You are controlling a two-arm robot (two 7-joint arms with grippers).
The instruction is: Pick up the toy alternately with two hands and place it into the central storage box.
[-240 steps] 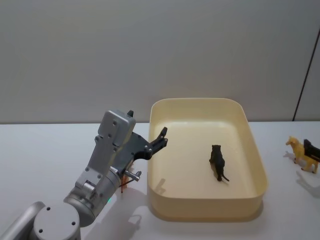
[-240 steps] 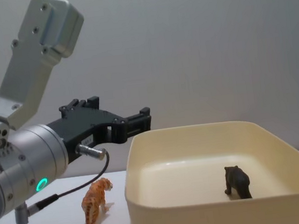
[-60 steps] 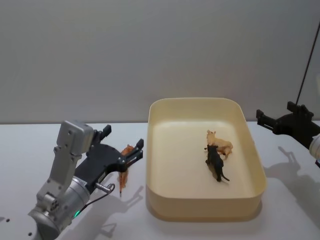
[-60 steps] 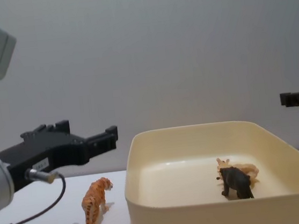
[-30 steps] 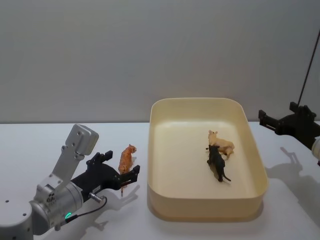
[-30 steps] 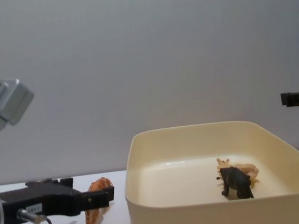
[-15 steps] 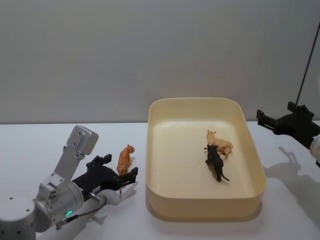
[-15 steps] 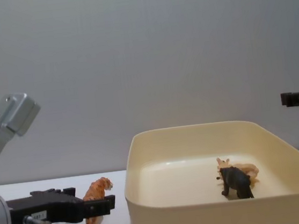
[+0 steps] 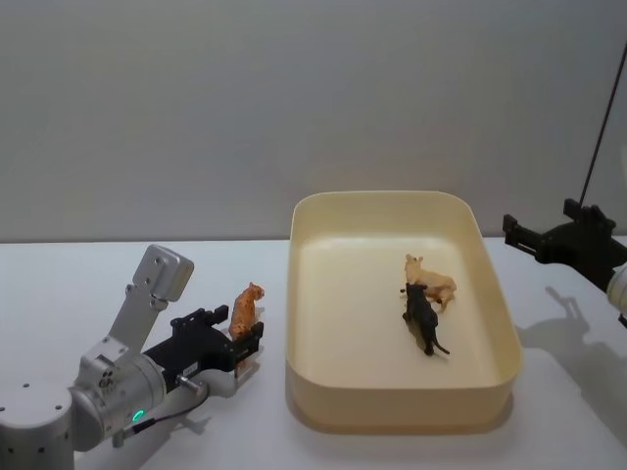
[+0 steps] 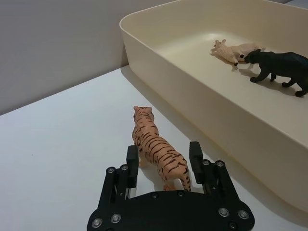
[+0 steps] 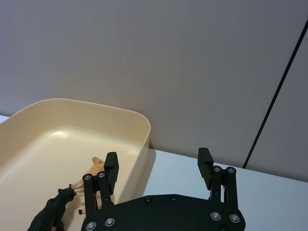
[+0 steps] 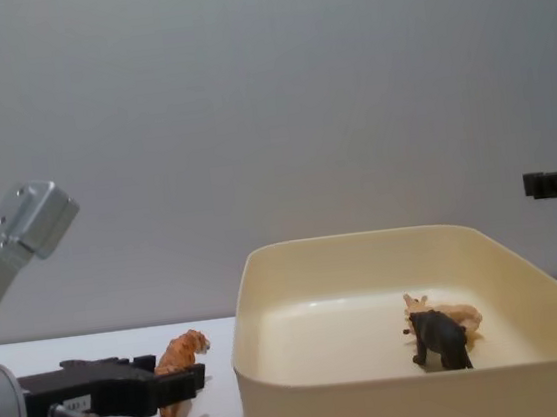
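1. Head view: the left gripper [image 9: 243, 343] is low over the white bench [image 9: 59, 294], jaws parted either side of the orange tiger toy [image 9: 244, 311], which stands just left of the cream storage box [image 9: 402, 416]. A black panther toy [image 9: 422, 318] stands inside the box, touching a tan animal toy [image 9: 432, 284]. The right gripper [image 9: 517, 235] hangs high at the right edge, well clear of the box.
2. Left wrist view: jaws open, one finger [image 10: 131, 166] on each flank of the tiger's hindquarters with a small gap on both sides; nothing gripped.
3. Right wrist view: the right jaws are spread wide and empty, over the bench to the right of the box.
4. Chest view: the left gripper sits level with the tiger, which stands upright on the bench beside the box wall.
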